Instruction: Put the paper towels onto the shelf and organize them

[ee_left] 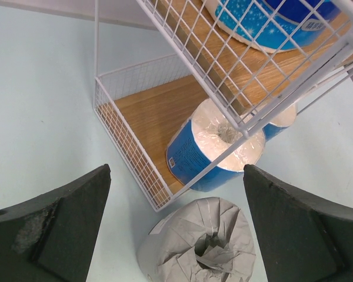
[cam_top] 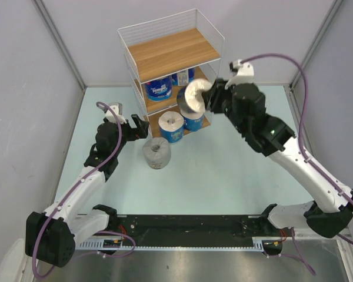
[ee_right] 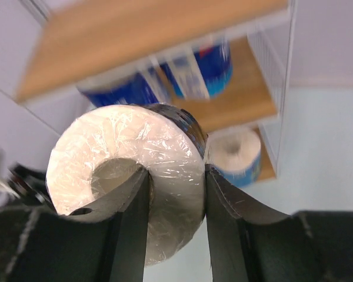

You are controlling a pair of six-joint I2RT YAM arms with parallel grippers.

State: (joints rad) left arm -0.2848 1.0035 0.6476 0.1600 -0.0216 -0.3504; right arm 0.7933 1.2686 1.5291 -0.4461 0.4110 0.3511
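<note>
Shelf [cam_top: 170, 56]: top board hides most of the lower tiers, so the blue rolls [cam_top: 159, 89] show only partly. Right gripper [ee_right: 175, 173] is clamped on the wall of the black roll [ee_right: 129, 170], held before the shelf; the wrist view is blurry. Left gripper [cam_top: 139, 128] has its jaws wide apart near the grey roll [ee_left: 200, 247] on the table [cam_top: 235, 176].

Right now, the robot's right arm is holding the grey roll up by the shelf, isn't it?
Not quite. The right gripper is holding a roll up by the shelf, but it is the black-wrapped roll, as the right wrist view shows. The grey roll lies on the table, seen in the top view.
</note>
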